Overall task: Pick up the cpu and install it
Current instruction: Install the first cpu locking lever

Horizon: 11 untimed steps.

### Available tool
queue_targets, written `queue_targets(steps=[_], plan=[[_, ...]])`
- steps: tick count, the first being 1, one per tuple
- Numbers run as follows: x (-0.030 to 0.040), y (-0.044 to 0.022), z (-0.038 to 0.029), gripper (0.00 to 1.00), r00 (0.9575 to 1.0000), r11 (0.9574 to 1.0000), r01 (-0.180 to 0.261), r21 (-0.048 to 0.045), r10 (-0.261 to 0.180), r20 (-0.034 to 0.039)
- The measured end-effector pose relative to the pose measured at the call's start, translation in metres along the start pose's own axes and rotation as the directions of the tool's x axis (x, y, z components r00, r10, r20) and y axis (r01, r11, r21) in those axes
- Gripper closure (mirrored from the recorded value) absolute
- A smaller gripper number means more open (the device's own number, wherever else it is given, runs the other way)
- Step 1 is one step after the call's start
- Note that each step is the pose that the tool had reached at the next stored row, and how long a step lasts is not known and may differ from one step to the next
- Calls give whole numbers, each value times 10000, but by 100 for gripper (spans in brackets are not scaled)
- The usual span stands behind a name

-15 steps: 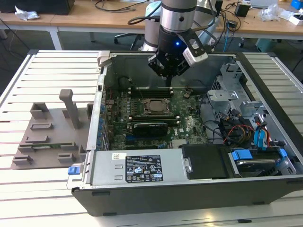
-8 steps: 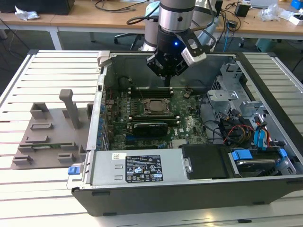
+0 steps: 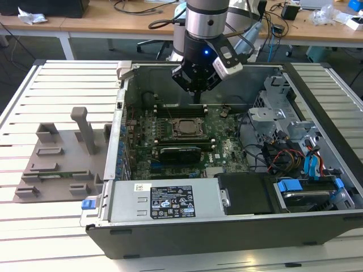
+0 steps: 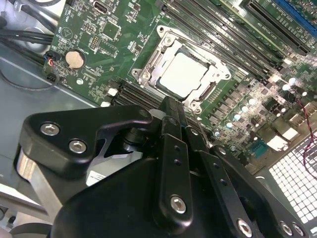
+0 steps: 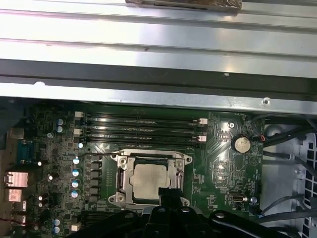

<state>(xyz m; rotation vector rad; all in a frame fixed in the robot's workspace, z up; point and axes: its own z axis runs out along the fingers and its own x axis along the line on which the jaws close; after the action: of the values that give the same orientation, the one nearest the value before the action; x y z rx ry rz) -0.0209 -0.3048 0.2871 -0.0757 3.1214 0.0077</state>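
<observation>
The cpu (image 4: 182, 74) lies seated in the socket frame (image 4: 148, 64); thin, light, fragile, best edge-gripped. End effector (image 4: 171, 111) above it, fingers apparently together, empty.

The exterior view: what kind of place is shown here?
Probably an electronics lab or robot test workshop: an open grey metal computer case lies on a slatted white metal table, with wooden desks carrying tangled cables behind.

open computer case (image 3: 227, 226) | green motherboard (image 3: 218, 148) inside | grey fixture tray (image 3: 57, 164) beside it, exterior view's left
</observation>
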Motion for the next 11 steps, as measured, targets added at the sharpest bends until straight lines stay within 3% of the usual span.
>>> queue_targets(steps=[7,11], plan=[[64,3,-1,89,10000,10000,-1,0,1,0],[184,9,-4,89,10000,10000,-2,1,2,0]])
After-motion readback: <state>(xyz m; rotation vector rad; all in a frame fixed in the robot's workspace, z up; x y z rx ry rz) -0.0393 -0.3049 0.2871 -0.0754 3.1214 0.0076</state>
